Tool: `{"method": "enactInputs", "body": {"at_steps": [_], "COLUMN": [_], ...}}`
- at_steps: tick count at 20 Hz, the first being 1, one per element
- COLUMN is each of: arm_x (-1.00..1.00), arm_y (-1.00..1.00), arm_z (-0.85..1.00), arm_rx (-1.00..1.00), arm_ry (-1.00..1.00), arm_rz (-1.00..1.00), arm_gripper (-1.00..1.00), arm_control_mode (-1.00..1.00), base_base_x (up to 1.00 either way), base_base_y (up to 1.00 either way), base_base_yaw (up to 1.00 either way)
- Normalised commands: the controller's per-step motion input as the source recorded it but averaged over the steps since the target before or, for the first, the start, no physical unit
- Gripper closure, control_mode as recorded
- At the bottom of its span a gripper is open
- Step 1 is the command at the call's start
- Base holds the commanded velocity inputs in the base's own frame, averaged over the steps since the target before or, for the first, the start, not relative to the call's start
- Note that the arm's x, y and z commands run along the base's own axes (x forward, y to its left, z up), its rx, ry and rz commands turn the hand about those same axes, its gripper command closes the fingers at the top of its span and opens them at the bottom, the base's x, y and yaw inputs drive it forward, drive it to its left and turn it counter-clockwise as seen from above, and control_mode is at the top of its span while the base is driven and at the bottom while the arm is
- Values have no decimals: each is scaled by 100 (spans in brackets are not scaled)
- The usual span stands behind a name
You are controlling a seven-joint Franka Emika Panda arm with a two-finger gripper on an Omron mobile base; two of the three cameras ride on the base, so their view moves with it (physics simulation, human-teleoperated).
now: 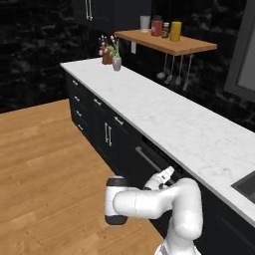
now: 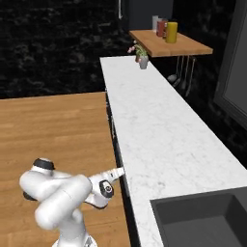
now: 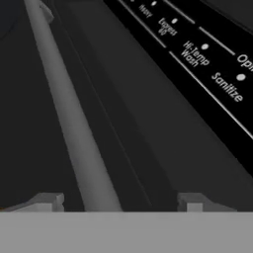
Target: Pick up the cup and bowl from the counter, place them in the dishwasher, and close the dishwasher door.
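A white robot arm is reaching toward the dishwasher (image 1: 149, 162) under the counter (image 1: 164, 117), its gripper (image 3: 116, 200) standing wide open with nothing held in the fingertips (image 3: 47, 201). In the hand view the long grey bar handle (image 3: 69, 113) of the dishwasher door (image 3: 148, 143) is running up between the spread tips, close to the left one; whether either tip is touching it cannot be told. The door is standing upright, shut against the cabinet front. Along its black control strip (image 3: 207, 59), white lettering is reading "Hi-Temp Wash" and "Sanitize", with the start of a word, "Op", cut off at the edge; smaller words further along are too blurred to read.

On the wooden shelf (image 1: 174, 45) above the far end of the counter, four containers are standing in a row: a pale tumbler (image 1: 145, 23), a red jar (image 1: 157, 27), a small dark jar (image 1: 166, 30) and a yellow canister (image 1: 175, 31). Their contents and labels are too small to make out. A small vase (image 1: 116, 63) holding flowers is sitting on the counter below. A dark sink basin (image 2: 207, 222) is lying at the near end.
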Motion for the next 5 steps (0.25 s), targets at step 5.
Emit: {"method": "enactInputs", "body": {"at_steps": [5], "arm_x": [34], "arm_y": [-80], "arm_z": [-37], "arm_rx": [-3], "arm_ry": [0], "arm_rz": [2], "arm_gripper": [-100], "arm_control_mode": [-100], "base_base_x": [0], "base_base_y": [0], "base_base_yaw": [0]}}
